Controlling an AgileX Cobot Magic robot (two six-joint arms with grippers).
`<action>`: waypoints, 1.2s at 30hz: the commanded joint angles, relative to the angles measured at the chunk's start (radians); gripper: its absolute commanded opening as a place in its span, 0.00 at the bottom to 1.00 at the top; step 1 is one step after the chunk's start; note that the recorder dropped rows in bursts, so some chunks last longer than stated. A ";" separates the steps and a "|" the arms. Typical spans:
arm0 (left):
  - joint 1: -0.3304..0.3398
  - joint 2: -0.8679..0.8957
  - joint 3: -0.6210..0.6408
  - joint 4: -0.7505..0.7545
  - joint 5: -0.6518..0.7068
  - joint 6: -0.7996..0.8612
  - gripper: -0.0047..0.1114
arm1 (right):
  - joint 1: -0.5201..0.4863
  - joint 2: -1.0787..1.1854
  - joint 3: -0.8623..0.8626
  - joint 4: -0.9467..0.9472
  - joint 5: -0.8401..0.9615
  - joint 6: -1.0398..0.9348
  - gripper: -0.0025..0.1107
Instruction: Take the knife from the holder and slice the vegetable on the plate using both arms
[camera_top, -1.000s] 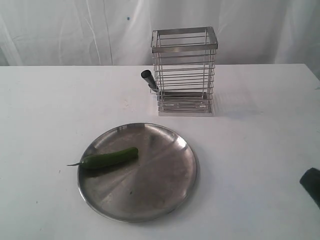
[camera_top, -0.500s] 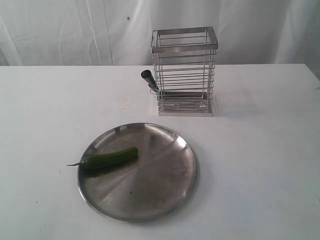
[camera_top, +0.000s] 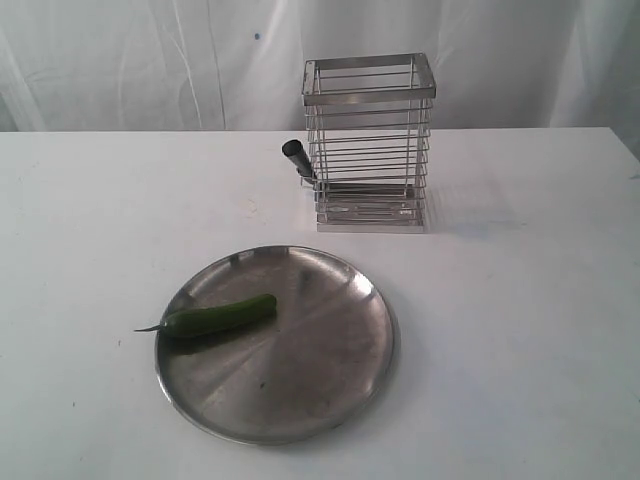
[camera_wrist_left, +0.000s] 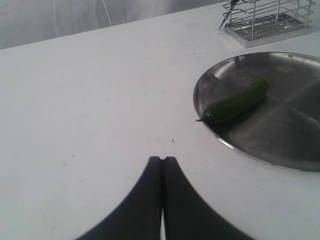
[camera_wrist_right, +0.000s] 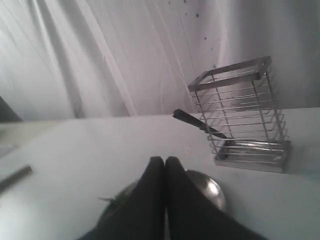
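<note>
The silver wire holder (camera_top: 369, 140) stands at the back of the white table. The black knife's handle (camera_top: 298, 158) sticks out of its left side at a slant; the knife (camera_wrist_right: 199, 123) shows the same way in the right wrist view. A green chilli, the vegetable (camera_top: 215, 317), lies on the left part of the steel plate (camera_top: 330, 380). No arm shows in the exterior view. My left gripper (camera_wrist_left: 162, 159) is shut and empty over bare table, apart from the plate (camera_wrist_left: 300, 145) and vegetable (camera_wrist_left: 235, 102). My right gripper (camera_wrist_right: 165, 160) is shut and empty, well short of the holder (camera_wrist_right: 240, 115).
A white curtain (camera_top: 150, 60) hangs behind the table. White tabletop (camera_top: 520, 300) surrounds the plate on all sides. A dark rod-like object (camera_wrist_right: 15, 177) lies at the edge of the right wrist view.
The dark part of the right arm seen at the exterior view's right edge one second ago has left the view. Knife, holder, vegetable and plate have not moved.
</note>
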 joint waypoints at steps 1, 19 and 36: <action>-0.001 -0.005 0.004 -0.001 -0.003 0.000 0.04 | -0.006 0.206 -0.255 -0.022 0.315 -0.227 0.02; -0.001 -0.005 0.004 -0.001 -0.003 0.000 0.04 | -0.006 1.277 -0.744 0.250 0.086 -0.102 0.54; -0.001 -0.005 0.004 -0.001 -0.003 0.002 0.04 | -0.008 1.710 -0.971 0.585 -0.212 0.026 0.54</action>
